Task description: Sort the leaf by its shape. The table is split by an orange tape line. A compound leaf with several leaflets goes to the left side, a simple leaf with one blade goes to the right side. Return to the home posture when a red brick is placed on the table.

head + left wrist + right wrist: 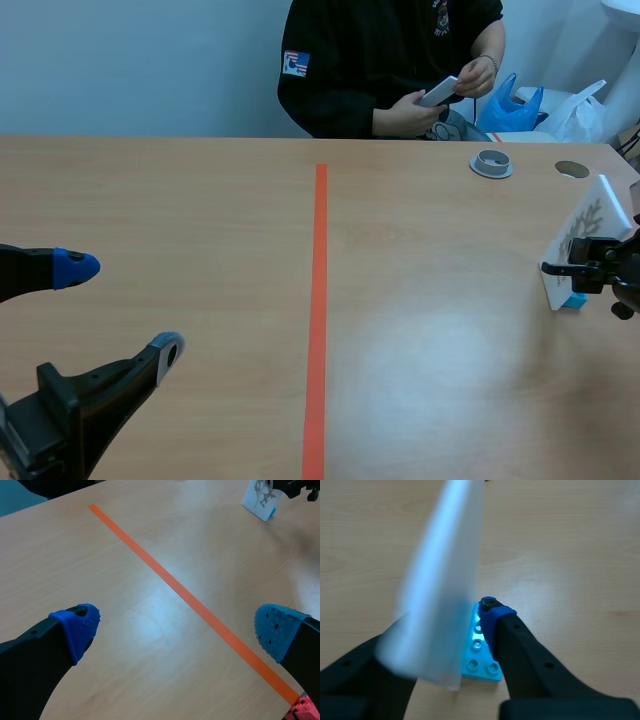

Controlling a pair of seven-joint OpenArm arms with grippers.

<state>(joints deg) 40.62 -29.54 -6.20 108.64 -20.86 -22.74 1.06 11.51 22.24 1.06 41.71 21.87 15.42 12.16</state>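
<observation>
Clamping the leaf card (588, 225) between the fingers of the right claw (578, 270), close to the right edge of the table (200, 200) and well apart from the orange tape line (320, 300) running down its middle. Keeping the card upright on a light blue brick base (481, 655); not being able to tell whether that base is touching the table or just clearing it. Reading the grey print on the card as branching, too small to call for sure, but looking more like several leaflets than one blade. Judging from that, sitting early in the job: having the grasp made, but needing a carry across the line to the left side, then a set-down and a release. Hanging the left claw (120, 312) wide open, gripping nothing, near the table's near left corner. Finding no red brick on the table, so not yet being called back to the home posture
</observation>
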